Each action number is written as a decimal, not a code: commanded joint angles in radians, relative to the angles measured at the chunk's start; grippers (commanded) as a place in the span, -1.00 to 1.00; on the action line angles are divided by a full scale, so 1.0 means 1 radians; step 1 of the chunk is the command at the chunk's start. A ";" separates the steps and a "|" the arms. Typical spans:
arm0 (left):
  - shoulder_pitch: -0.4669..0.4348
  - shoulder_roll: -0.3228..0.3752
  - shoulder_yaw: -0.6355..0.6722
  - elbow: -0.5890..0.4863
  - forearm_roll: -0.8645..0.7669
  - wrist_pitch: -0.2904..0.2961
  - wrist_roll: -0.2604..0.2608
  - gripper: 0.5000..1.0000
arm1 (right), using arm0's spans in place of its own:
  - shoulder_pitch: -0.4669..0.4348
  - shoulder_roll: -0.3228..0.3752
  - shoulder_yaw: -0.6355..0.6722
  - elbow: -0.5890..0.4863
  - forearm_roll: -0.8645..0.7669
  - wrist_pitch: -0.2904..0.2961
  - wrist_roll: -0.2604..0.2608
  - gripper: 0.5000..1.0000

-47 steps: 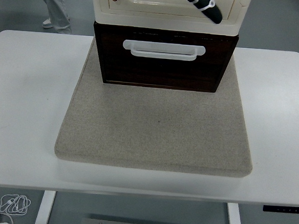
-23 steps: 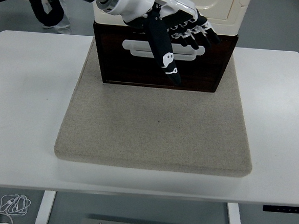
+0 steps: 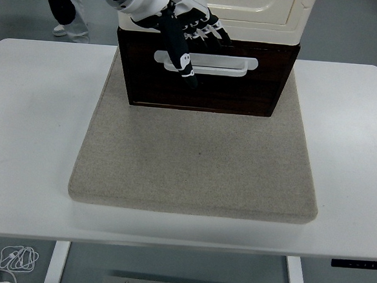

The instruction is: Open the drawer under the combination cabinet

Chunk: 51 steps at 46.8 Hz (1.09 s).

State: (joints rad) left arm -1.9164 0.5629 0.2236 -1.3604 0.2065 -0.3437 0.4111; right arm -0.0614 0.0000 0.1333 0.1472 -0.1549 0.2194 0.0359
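Overlapping handle (image 3: 236, 66): left hand (image 3: 183, 34), drawer (image 3: 243, 93) front.

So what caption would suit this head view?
Robot's left hand reaches for the white handle of the dark drawer under a cream cabinet.

Lab: white table (image 3: 33, 137) with mat and cabinet, grey floor (image 3: 351, 30)

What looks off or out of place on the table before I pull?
Nothing stands out. The cabinet sits square on the beige mat, the dark drawer is undamaged, its white handle intact. The left hand is at the handle's left part. No spills.
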 commanded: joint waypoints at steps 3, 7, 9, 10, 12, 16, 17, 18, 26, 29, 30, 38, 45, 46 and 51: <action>-0.009 0.000 0.017 0.029 0.045 -0.046 -0.002 1.00 | 0.000 0.000 0.000 0.000 0.000 0.000 -0.001 0.70; -0.015 -0.001 0.017 0.047 0.083 -0.083 -0.002 1.00 | 0.000 0.000 -0.001 0.000 0.000 0.000 -0.001 0.70; -0.015 -0.003 0.019 0.058 0.093 -0.098 -0.002 1.00 | -0.001 0.000 0.000 0.000 0.000 0.000 0.001 0.70; -0.016 -0.004 0.019 0.064 0.097 -0.104 -0.002 1.00 | 0.000 0.000 0.000 0.000 0.000 0.000 -0.001 0.70; -0.019 -0.009 0.019 0.073 0.112 -0.110 -0.002 1.00 | 0.000 0.000 0.000 0.000 0.000 0.000 -0.001 0.70; -0.016 -0.031 0.019 0.099 0.136 -0.113 -0.002 1.00 | 0.000 0.000 0.000 0.000 0.000 0.000 0.001 0.70; -0.015 -0.037 0.019 0.106 0.139 -0.113 -0.002 1.00 | 0.000 0.000 0.000 0.000 0.000 0.000 -0.001 0.70; -0.012 -0.040 0.020 0.112 0.143 -0.113 -0.002 1.00 | 0.000 0.000 0.000 0.000 0.000 0.000 0.001 0.70; -0.006 -0.061 0.020 0.126 0.156 -0.113 -0.002 1.00 | 0.000 0.000 0.000 0.000 0.000 0.000 -0.001 0.70; -0.004 -0.070 0.020 0.129 0.156 -0.112 -0.002 1.00 | 0.000 0.000 0.000 0.000 0.000 0.000 -0.001 0.70; -0.003 -0.072 0.020 0.129 0.156 -0.110 -0.002 1.00 | 0.000 0.000 0.000 0.000 0.000 0.000 -0.001 0.70; -0.003 -0.087 0.051 0.141 0.156 -0.101 -0.002 1.00 | 0.000 0.000 0.000 0.000 0.000 0.000 -0.001 0.70; 0.011 -0.113 0.054 0.168 0.156 -0.101 -0.003 1.00 | 0.000 0.000 0.000 0.000 0.000 0.000 -0.001 0.70; 0.016 -0.113 0.054 0.172 0.156 -0.101 -0.003 1.00 | 0.000 0.000 0.000 0.000 0.000 0.000 -0.001 0.70; 0.019 -0.113 0.054 0.176 0.156 -0.103 -0.005 1.00 | 0.000 0.000 0.000 0.000 0.000 0.000 -0.001 0.70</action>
State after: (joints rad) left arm -1.8987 0.4495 0.2778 -1.1865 0.3623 -0.4443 0.4078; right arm -0.0616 0.0000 0.1333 0.1472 -0.1549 0.2193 0.0359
